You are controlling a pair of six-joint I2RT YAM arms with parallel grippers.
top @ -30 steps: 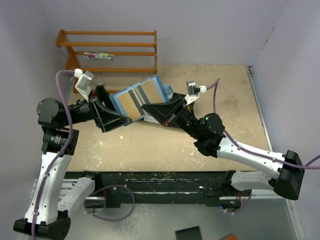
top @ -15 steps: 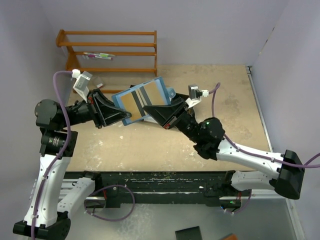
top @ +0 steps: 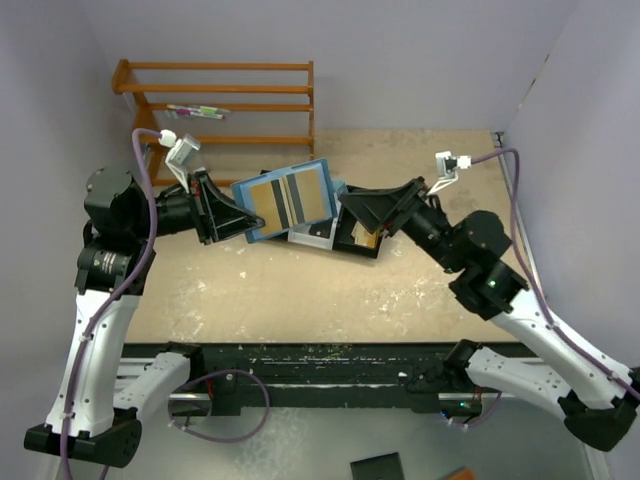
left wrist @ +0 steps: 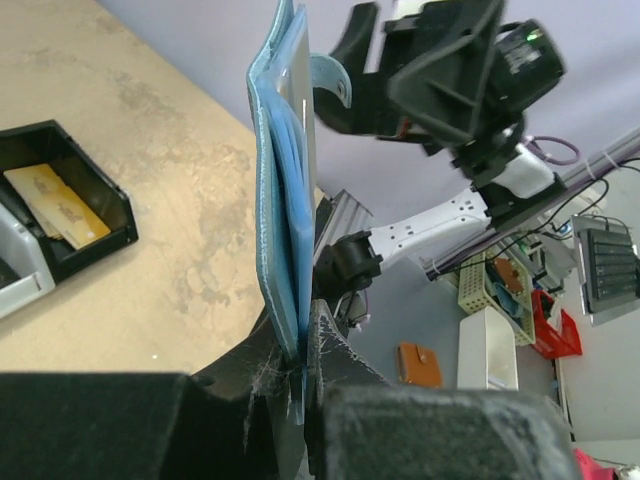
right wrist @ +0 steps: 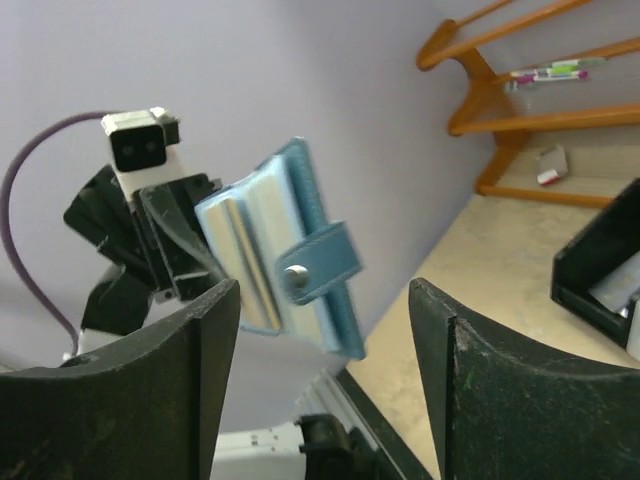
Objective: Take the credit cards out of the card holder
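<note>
1. Since a second ago, the right tool (top: pixel 348 215) has been drawn back from the card holder (top: pixel 290 198), and its fingers (right wrist: pixel 190 380) are set apart on nothing.
2. The left tool (left wrist: pixel 300 352) is clamped on the holder's lower edge, above the worktop (top: pixel 400 290).
3. Gold credit cards (left wrist: pixel 58 205) are seen in a black tray (left wrist: pixel 115 225) near the right tool.

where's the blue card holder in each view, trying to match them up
top external: card holder just above centre, tilted, open face toward the camera.
left wrist: card holder centre-left, upright and edge-on.
right wrist: card holder centre-left, its snap strap facing the camera.
shared landmark: black tray, right of the holder from above; at the left edge for the left wrist, right edge for the right wrist.
</note>
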